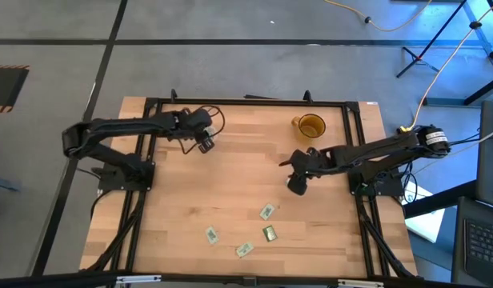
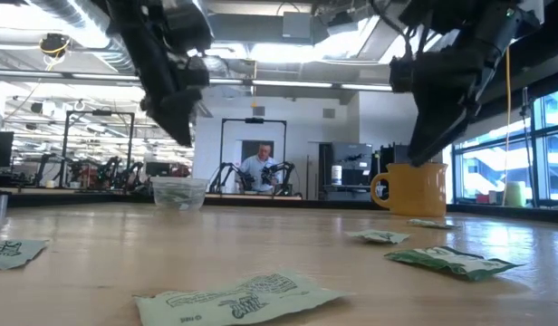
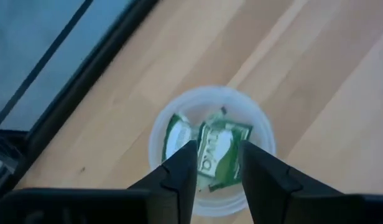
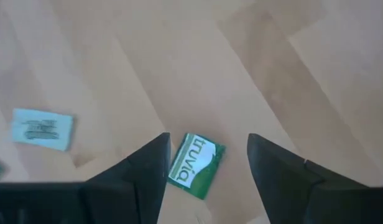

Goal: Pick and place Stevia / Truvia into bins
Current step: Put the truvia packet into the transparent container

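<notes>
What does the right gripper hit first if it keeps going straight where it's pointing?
Probably the green Truvia sachet lying flat on the table; it sits between the right gripper's open jaws in its wrist view. Depth is unclear.

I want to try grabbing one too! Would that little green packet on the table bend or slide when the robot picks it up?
Probably both. The green packet lies flat under the right hand, so the fingers may need to scrape it up, and it may slide on the smooth table. It looks thin like paper, so likely light and floppy; those in the clear cup sit bent.
</notes>
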